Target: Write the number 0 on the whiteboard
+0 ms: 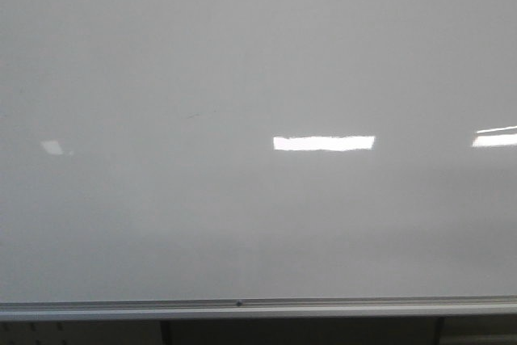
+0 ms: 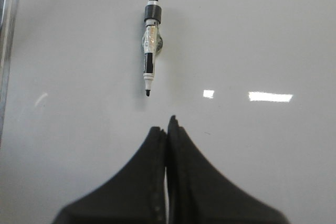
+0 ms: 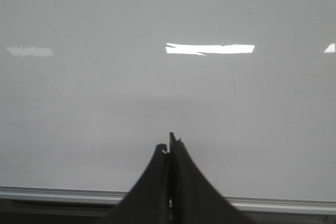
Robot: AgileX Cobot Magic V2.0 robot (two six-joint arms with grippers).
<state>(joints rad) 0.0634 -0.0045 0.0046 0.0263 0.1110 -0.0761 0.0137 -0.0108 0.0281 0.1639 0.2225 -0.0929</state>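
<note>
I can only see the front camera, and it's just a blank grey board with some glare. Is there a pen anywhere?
Observer: Yes. The left wrist view shows a marker against the whiteboard, its bare tip pointing toward the left gripper.
Operator: Is that gripper holding it?
Observer: No. Its fingers are pressed together with nothing between them, and the marker sits apart from them.
Operator: And the other arm?
Observer: The right gripper is shut and empty too, facing the board, with the silver bottom rail in its view.
</note>
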